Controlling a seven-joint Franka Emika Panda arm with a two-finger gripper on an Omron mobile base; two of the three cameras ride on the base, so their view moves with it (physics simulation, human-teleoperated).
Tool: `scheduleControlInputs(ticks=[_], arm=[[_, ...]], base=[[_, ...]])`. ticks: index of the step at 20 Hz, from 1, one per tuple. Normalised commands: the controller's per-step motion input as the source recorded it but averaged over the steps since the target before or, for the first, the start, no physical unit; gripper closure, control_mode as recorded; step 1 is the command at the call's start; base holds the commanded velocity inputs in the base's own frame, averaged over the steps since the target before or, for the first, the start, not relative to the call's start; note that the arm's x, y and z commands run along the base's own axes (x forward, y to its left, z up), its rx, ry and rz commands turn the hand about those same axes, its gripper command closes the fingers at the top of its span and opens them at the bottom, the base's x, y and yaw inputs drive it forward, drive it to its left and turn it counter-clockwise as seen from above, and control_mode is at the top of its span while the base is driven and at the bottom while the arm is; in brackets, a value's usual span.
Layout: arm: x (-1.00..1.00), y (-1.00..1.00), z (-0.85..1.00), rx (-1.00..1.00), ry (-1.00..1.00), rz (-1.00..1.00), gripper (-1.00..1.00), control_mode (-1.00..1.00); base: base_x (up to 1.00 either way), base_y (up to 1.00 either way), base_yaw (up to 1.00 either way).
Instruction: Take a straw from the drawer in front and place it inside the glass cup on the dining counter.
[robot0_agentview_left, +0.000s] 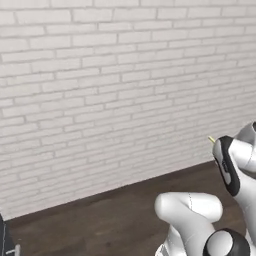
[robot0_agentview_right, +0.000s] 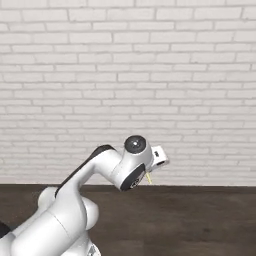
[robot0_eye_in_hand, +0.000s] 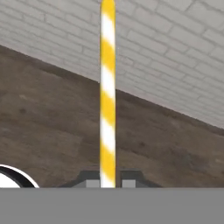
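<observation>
a white brick wall rises over a dark wood floor. the arm is raised in front of them. its gripper is clamped on the straw, yellow-and-white striped, sticking straight out from the fingertips.

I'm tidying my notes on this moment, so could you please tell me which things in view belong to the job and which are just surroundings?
Belongs to the job:
- straw, yellow and white striped, clamped between the fingertips
- gripper, shut on the straw

Just surroundings:
- white brick wall
- dark wooden floor
</observation>
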Motion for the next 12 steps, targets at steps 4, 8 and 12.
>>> scheduleControlInputs(ticks=[4,8,12], arm=[[0.0,0.0,0.0,0.0,0.0,0.0,1.0,1.0],[0.0,0.0,0.0,0.0,0.0,0.0,1.0,1.0],[0.0,0.0,0.0,0.0,0.0,0.0,1.0,1.0]], base=[[0.88,0.07,-0.59],[0.86,0.02,-0.64],[0.86,0.0,-0.65]])
